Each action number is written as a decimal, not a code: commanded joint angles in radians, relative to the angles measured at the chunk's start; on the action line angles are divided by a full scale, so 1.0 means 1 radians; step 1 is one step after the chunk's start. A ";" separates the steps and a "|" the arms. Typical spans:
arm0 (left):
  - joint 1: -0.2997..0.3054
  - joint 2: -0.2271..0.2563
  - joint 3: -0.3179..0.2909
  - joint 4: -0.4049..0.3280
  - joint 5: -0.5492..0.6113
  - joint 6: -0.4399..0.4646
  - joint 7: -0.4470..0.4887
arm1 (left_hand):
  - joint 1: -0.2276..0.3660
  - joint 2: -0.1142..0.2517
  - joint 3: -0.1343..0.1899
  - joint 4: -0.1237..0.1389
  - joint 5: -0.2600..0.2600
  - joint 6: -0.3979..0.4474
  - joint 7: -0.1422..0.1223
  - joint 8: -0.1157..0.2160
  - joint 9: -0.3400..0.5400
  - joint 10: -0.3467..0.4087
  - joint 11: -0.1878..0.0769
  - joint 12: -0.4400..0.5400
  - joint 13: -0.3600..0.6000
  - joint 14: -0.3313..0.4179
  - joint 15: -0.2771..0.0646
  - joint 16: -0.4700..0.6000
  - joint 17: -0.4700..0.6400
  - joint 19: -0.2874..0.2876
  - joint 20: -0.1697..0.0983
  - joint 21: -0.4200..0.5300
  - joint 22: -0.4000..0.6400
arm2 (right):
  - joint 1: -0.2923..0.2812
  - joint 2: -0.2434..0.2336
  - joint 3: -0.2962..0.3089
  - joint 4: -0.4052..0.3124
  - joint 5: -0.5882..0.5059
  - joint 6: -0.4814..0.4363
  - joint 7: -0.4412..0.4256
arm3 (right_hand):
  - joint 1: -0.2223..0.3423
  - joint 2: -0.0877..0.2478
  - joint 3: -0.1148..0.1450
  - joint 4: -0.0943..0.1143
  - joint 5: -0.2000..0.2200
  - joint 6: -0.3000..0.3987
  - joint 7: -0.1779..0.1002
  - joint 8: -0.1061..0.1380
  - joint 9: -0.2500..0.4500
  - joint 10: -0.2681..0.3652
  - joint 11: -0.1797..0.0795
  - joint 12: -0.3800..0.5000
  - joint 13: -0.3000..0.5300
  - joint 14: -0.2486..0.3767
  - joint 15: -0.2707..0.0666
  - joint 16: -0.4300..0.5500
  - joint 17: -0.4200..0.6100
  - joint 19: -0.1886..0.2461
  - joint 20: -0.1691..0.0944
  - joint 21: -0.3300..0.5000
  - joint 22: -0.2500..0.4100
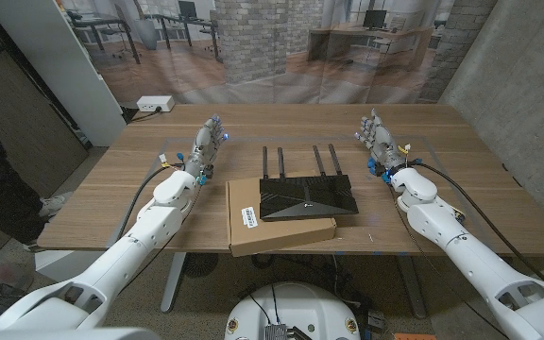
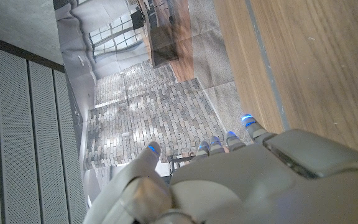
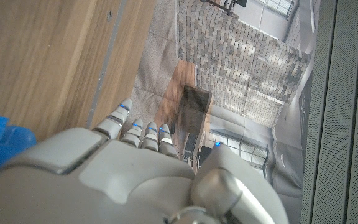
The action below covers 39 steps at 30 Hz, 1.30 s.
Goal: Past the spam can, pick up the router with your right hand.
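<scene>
— Where do things stand?
— The router (image 1: 306, 197) lies mid-worktop on a cardboard box (image 1: 278, 219); the right hand (image 1: 378, 138) waits to its right, fingers apart, holding nothing.
— Next?
— Reaching left to grip it, likely. No spam can visible.

One router (image 1: 306, 197), one cardboard box (image 1: 277, 227)

Left hand (image 1: 208, 142) and right hand (image 1: 376, 134) stand apart, fingers extended, holding nothing.
</scene>
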 commanded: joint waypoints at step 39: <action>-0.011 -0.277 -0.338 0.073 0.320 0.103 -0.246 | -0.001 0.041 0.000 -0.002 0.008 -0.044 0.006 0.007 0.003 -0.069 0.001 0.008 0.006 -0.144 0.015 0.006 0.005 -0.046 0.009 -0.004 0.004 | -0.068 0.421 0.534 -0.196 -0.560 -0.227 0.360 | 0.064 -0.036 0.009 -0.045 0.004 -0.002 0.036 0.010 0.001 0.013 0.038 0.009 0.004 0.014 0.031 0.011 -0.002 0.029 0.024 0.013 0.001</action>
